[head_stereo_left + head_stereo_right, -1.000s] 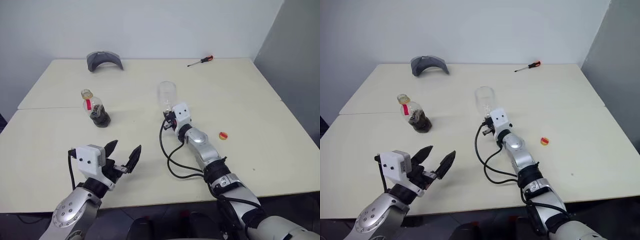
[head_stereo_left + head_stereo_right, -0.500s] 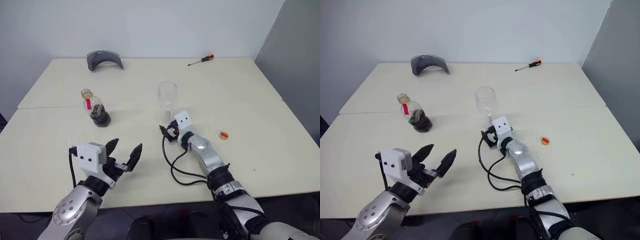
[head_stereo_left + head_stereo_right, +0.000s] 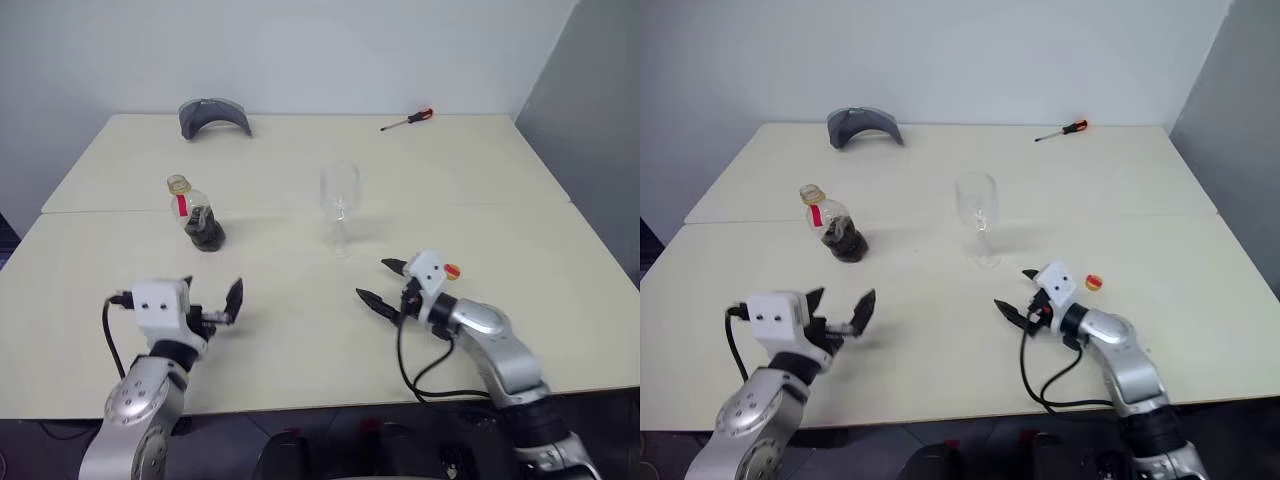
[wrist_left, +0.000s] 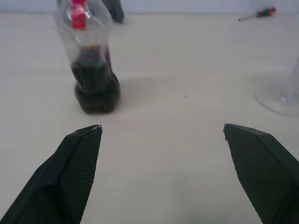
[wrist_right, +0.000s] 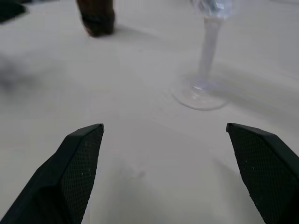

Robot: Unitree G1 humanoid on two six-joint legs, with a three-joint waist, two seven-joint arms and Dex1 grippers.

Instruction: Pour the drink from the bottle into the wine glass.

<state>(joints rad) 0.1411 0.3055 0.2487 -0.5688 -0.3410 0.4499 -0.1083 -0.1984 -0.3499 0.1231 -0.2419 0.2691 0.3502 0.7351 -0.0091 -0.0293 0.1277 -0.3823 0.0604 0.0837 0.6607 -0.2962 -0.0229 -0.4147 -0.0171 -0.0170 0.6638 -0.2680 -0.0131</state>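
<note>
1. I read no writing anywhere; the bottle [image 3: 203,220] shows just a red label strip, with dark drink [image 4: 96,86] low inside.
2. Bottle stands upright left of centre on the table [image 3: 500,190]; the glass [image 3: 339,205] stands upright mid-table, well apart from it.
3. My left gripper [image 3: 212,302] hangs near the front edge, jaws wide, empty.
4. My right gripper [image 3: 381,286] is spread wide too, empty, near the glass foot.
5. Bare tabletop lies between both grippers; screwdriver [image 3: 406,120] and grey holder [image 3: 213,116] sit at the far edge, a red-yellow cap [image 3: 1093,283] beside my right wrist.

bare lab, plain table [image 3: 500,190], screwdriver [image 3: 405,120]
</note>
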